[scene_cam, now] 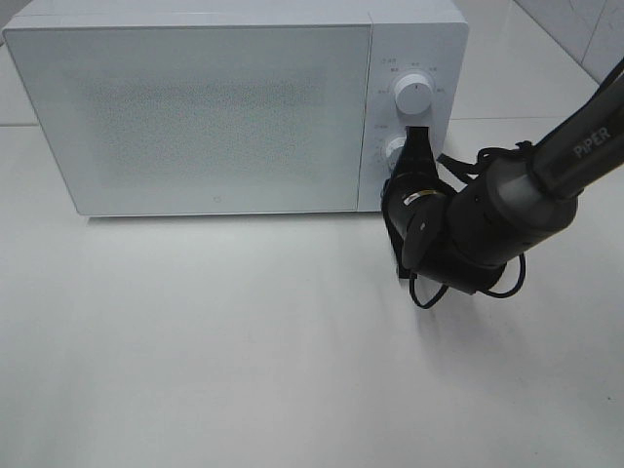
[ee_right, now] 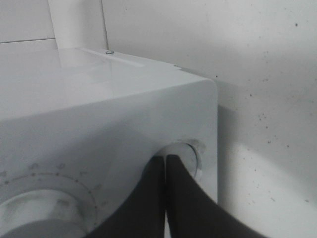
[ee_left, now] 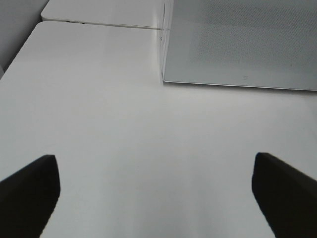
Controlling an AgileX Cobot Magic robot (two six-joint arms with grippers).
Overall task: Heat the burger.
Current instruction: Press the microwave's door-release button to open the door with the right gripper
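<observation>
**Right gripper (scene_cam: 417, 138) shut at the microwave (scene_cam: 195, 107) knob**

The high view shows the microwave door shut and the right arm covering part of the lower knob (scene_cam: 395, 151). The right wrist view shows the closed fingers (ee_right: 148, 198) touching that knob. Only the left wrist view shows the left gripper (ee_left: 156, 171), spread wide over the desk (ee_left: 99, 124). The burger is in no view.

All three views share the microwave (scene_cam: 195, 117). The high camera looks steeply down on its front and the bench (scene_cam: 244, 370). The left wrist, low behind the left pincer (ee_left: 153, 157), faces its door corner (well back). The right wrist crowds, seemingly, one dial (ee_right: 190, 153).
</observation>
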